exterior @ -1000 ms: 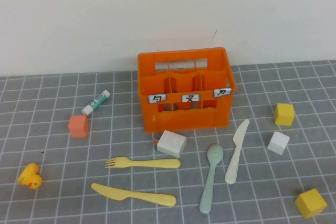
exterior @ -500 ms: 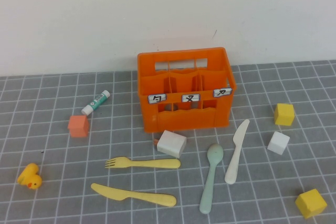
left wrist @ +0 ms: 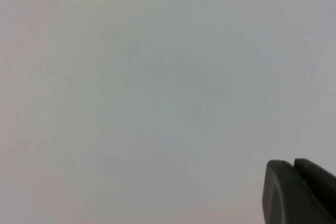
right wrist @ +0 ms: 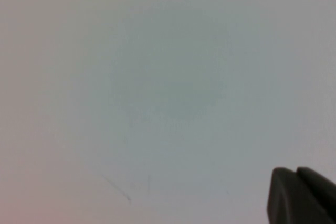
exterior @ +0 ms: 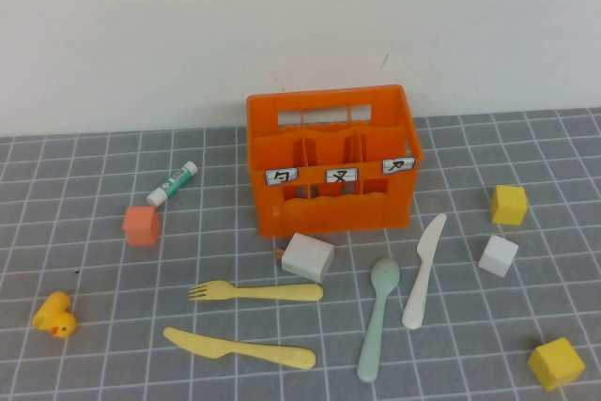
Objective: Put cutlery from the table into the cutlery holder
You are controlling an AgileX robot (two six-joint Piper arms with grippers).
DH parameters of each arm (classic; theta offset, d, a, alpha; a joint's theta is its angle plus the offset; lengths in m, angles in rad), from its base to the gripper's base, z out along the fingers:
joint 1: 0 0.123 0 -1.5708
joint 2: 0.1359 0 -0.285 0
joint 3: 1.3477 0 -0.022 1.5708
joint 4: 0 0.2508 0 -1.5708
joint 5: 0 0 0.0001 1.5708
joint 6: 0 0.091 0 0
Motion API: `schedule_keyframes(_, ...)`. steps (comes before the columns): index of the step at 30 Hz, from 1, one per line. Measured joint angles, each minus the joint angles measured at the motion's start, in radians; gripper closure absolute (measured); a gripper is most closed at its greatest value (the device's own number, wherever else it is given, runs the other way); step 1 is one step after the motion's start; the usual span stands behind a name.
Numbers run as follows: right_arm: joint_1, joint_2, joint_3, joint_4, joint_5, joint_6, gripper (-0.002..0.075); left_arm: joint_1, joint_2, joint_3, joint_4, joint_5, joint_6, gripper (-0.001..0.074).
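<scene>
A: Where is the cutlery found?

B: All four pieces are laid flat on the table, in front of the orange cutlery holder. The pale yellow fork and pale yellow knife are set to the left, one behind the other. The mint-green spoon and cream-white knife are placed to the right, close together. No cutlery is seen in the holder.

A: And the grippers?

B: Neither is seen from above. The left gripper is shown only at the edge of its wrist view, facing a blank pale surface, its fingers pressed together with nothing held. The right gripper is likewise closed and empty.
</scene>
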Motion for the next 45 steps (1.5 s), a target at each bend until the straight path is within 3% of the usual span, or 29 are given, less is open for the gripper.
schedule_keyframes(7, 0.000, 0.190, -0.175, -0.030, 0.324, -0.111, 0.0729, 0.000, 0.159, -0.109, 0.013, 0.145, 0.006, 0.0736)
schedule_keyframes(17, 0.000, 0.520, -0.162, 0.187, 0.703, -0.594, 0.0729, 0.000, 0.335, -0.111, -0.167, 0.187, -0.003, 0.0736)
schedule_keyframes(25, 0.000, 0.666, -0.099, 0.352, 0.693, -0.722, 0.0729, 0.001, 0.549, -0.111, -0.238, 0.482, 0.035, 0.0736)
schedule_keyframes(29, 0.000, 0.711, -0.078, 0.496, 0.681, -0.880, 0.0729, 0.001, 0.645, -0.111, -0.392, 0.590, 0.158, 0.0736)
schedule_keyframes(33, 0.000, 0.761, -0.065, 0.631, 0.679, -1.021, 0.0729, 0.002, 0.708, -0.111, -0.619, 0.634, 0.381, 0.0736)
schedule_keyframes(36, 0.000, 0.797, -0.065, 0.703, 0.681, -1.097, 0.0729, 0.002, 0.763, -0.111, -0.753, 0.675, 0.447, 0.0736)
schedule_keyframes(42, 0.000, 0.821, -0.063, 0.757, 0.685, -1.166, 0.0729, -0.007, 0.837, -0.111, -0.858, 0.718, 0.545, 0.0736)
schedule_keyframes(45, 0.000, 0.821, -0.063, 0.759, 0.685, -1.172, 0.0729, -0.057, 0.856, -0.111, -0.863, 0.686, 0.558, 0.0736)
